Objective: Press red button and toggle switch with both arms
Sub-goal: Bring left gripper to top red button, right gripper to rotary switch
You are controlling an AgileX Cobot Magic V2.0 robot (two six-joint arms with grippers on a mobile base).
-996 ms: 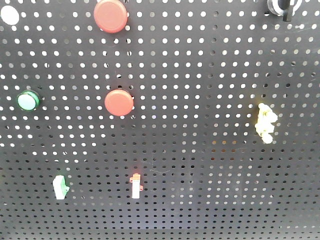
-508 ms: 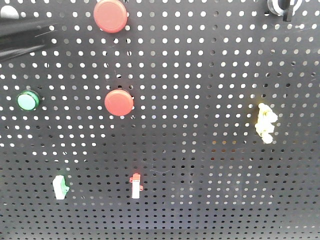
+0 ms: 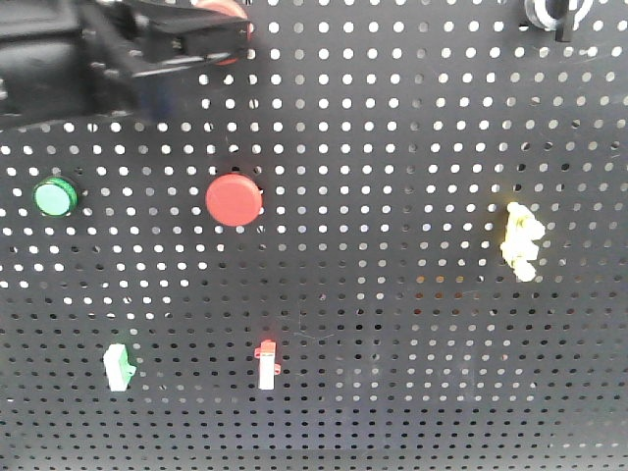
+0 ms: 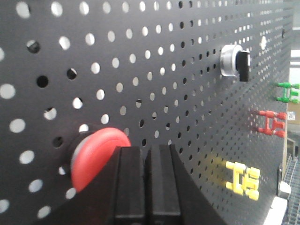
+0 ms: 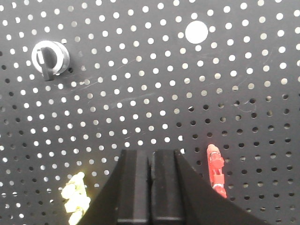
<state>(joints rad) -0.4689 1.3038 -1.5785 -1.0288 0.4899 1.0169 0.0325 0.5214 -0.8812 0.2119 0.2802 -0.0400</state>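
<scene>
The red button [image 4: 96,157] sits on the black pegboard [image 3: 392,147], at its top left in the front view, where my left arm [image 3: 69,64] covers nearly all of it. My left gripper [image 4: 147,150] is shut and empty, its tips against the button's right edge. The toggle switch [image 5: 49,58], a black lever in a silver ring, shows at the upper left of the right wrist view and at the top right corner of the front view [image 3: 554,12]. My right gripper [image 5: 150,152] is shut and empty, well below and to the right of the switch.
A second red button [image 3: 234,199] and a green button [image 3: 54,198] sit mid-board. A yellow clip [image 3: 520,240] is on the right. A green-tipped switch [image 3: 118,368] and a red-tipped switch [image 3: 266,363] are lower down.
My left arm has come in from the upper left and now covers the upper red button. Nothing on the board has moved.
</scene>
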